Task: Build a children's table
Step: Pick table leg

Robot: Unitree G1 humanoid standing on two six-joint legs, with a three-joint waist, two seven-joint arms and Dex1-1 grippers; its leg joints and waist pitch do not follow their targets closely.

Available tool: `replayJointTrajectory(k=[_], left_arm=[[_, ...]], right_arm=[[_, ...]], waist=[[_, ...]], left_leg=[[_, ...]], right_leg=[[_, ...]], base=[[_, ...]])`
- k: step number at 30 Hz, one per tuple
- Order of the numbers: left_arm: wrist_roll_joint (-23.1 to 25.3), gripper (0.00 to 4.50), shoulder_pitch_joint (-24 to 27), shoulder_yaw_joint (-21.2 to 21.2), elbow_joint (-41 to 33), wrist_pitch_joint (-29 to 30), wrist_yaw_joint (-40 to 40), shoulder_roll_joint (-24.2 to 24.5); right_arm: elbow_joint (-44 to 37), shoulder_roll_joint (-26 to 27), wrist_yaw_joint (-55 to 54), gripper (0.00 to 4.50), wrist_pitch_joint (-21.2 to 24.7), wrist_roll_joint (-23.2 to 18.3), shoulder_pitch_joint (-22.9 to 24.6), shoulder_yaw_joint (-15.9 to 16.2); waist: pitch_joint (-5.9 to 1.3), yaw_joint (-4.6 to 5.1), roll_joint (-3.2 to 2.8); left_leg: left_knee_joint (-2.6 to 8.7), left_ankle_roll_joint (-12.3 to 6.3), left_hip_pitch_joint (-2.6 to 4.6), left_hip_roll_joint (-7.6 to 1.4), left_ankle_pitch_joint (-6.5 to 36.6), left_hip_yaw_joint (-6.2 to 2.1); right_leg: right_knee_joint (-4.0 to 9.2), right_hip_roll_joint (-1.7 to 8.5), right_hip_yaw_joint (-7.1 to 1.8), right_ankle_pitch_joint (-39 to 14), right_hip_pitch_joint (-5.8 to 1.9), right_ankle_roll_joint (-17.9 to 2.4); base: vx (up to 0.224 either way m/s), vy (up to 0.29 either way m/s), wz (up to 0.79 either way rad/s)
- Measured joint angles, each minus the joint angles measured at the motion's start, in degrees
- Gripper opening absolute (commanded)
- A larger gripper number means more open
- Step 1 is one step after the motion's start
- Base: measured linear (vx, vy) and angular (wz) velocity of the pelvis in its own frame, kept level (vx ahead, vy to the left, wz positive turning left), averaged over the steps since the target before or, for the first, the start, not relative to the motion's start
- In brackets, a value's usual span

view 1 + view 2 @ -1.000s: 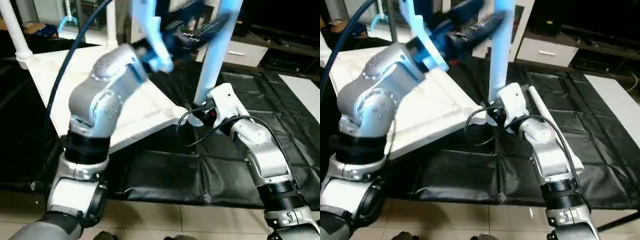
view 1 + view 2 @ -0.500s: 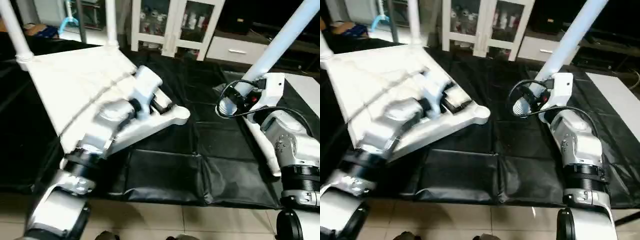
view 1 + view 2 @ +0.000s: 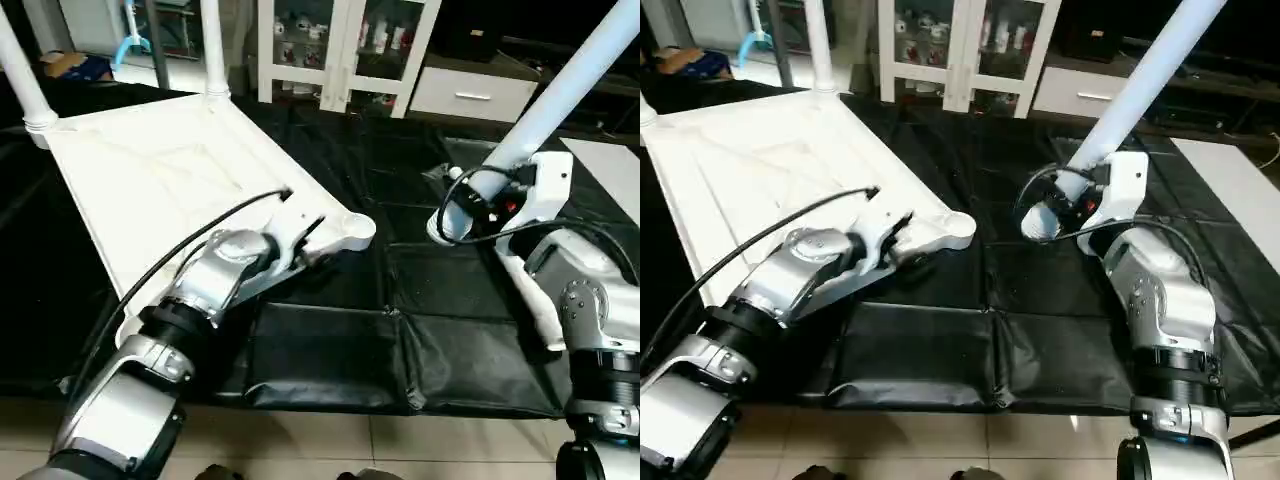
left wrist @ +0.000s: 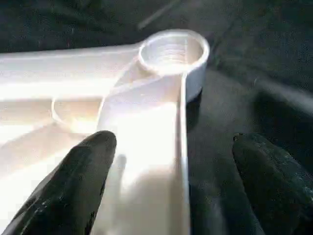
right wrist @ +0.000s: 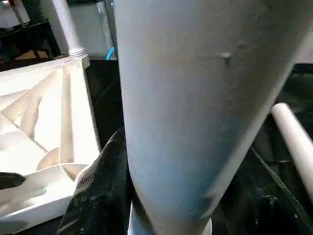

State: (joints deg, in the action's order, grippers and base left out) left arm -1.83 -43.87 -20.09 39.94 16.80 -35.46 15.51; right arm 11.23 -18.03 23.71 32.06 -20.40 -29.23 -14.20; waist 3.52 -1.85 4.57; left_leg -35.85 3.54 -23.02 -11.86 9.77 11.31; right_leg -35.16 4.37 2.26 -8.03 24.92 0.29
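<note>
The children's table lies upside down on the black cover: a white tabletop [image 3: 170,190] with two legs [image 3: 25,85] standing in its far corners. Its near right corner socket [image 3: 352,230] is bare and shows a thread inside [image 4: 172,51]. My left gripper [image 3: 305,238] is open just left of that socket, one finger [image 4: 83,181] over the ribbed underside and the other [image 4: 266,181] over the black cover, with the rim between them. My right gripper [image 3: 480,195] is shut on a white leg [image 3: 570,75] that slants up to the right, its lower end [image 3: 1040,220] hanging right of the socket.
Another white leg [image 3: 530,300] lies on the black cover [image 3: 380,330] under my right forearm. A white glass-door cabinet [image 3: 340,50] and a drawer unit [image 3: 470,95] stand behind. A white board [image 3: 610,165] sits at the far right. Tiled floor [image 3: 400,440] runs along the front.
My left arm dropped from high beside the upright leg to the tabletop's near right corner, and its gripper opened wider. My right arm swung the leg away from the socket and tilted it rightward.
</note>
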Motion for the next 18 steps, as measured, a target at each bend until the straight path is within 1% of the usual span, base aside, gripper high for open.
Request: replayJointTrajectory(k=[1, 3, 5, 8, 11, 13, 16, 17, 18], left_arm=[[0.07, 3.89, 0.0, 0.04, 0.45, 0.13, -0.27, -0.01], [0.14, 3.53, -0.1, 0.22, 0.53, 0.54, -1.3, 0.07], [-0.25, 3.44, -0.37, 0.31, 0.53, 1.07, -3.28, 0.16], [-0.75, 3.08, -0.47, 0.49, 0.53, 1.79, -5.01, 0.03], [-0.84, 2.88, -0.48, 0.67, 0.53, 2.37, -5.76, 0.04], [-0.86, 2.64, -0.48, 0.79, 0.53, 2.71, -6.43, 0.01], [-0.73, 2.44, -0.5, 1.11, 0.53, 3.0, -7.22, 0.03], [-0.6, 2.44, -0.55, 1.1, 0.57, 3.01, -7.48, 0.05], [-0.51, 2.2, -0.63, 1.09, 0.78, 3.0, -7.58, 0.04]], right_arm=[[-0.13, 0.15, -0.03, 1.86, 0.22, -0.02, 0.0, 0.07], [-0.48, 0.34, -0.11, 1.86, 0.62, -0.03, 0.05, 0.09], [-1.17, 0.34, -0.44, 1.86, 1.18, -0.15, 0.06, 0.1], [-1.68, 0.34, -0.94, 1.86, 1.3, -0.32, 0.06, 0.11], [-1.68, 0.34, -1.03, 1.86, 1.34, -0.45, 0.06, 0.12], [-1.68, 0.35, -1.04, 1.86, 1.39, -0.47, 0.06, 0.16], [-1.69, 0.47, -1.04, 1.86, 1.58, -0.47, 0.06, 0.36], [-1.69, 0.57, -1.04, 1.86, 1.59, -0.47, 0.06, 0.43], [-1.69, 0.62, -1.04, 1.86, 1.61, -0.47, 0.06, 0.46]], waist=[[0.02, -0.04, -0.07], [0.04, -0.07, -0.13], [0.05, -0.07, -0.15], [0.05, -0.01, -0.15], [0.06, 0.01, -0.17], [0.06, 0.0, -0.18], [0.06, -0.01, -0.18], [0.06, -0.03, -0.19], [0.06, -0.04, -0.2]], left_leg=[[0.0, 0.0, 0.0, 0.0, 0.0, 0.0], [0.01, 0.0, 0.0, 0.0, 0.0, 0.0], [0.01, 0.0, 0.0, 0.0, 0.0, 0.0], [0.01, 0.0, 0.0, 0.0, 0.0, 0.0], [0.02, 0.0, 0.0, 0.0, 0.0, 0.0], [0.03, 0.0, 0.0, 0.0, 0.0, 0.0], [0.03, 0.0, 0.0, 0.0, 0.0, 0.0], [0.03, 0.0, 0.0, 0.0, 0.0, 0.0], [0.03, 0.0, 0.0, 0.0, 0.0, 0.0]], right_leg=[[-0.01, 0.0, 0.0, 0.0, 0.0, 0.0], [-0.01, 0.01, 0.0, 0.0, 0.0, 0.01], [0.0, 0.01, 0.01, 0.0, 0.0, 0.01], [0.0, 0.01, 0.01, 0.0, 0.0, 0.0], [0.0, 0.01, 0.01, 0.0, 0.01, 0.0], [0.0, 0.01, 0.01, 0.0, 0.01, 0.0], [0.01, 0.01, 0.01, 0.0, 0.01, 0.0], [0.01, 0.01, 0.01, 0.0, 0.01, 0.0], [0.02, 0.01, 0.01, 0.0, 0.0, 0.0]], base=[[0.0, 0.0, 0.0], [0.0, 0.0, 0.0], [0.0, 0.0, 0.0], [0.0, 0.0, 0.0], [0.0, 0.0, 0.0], [0.0, 0.0, 0.0], [0.0, 0.0, 0.0], [0.0, 0.0, 0.0], [0.0, 0.0, 0.0]])
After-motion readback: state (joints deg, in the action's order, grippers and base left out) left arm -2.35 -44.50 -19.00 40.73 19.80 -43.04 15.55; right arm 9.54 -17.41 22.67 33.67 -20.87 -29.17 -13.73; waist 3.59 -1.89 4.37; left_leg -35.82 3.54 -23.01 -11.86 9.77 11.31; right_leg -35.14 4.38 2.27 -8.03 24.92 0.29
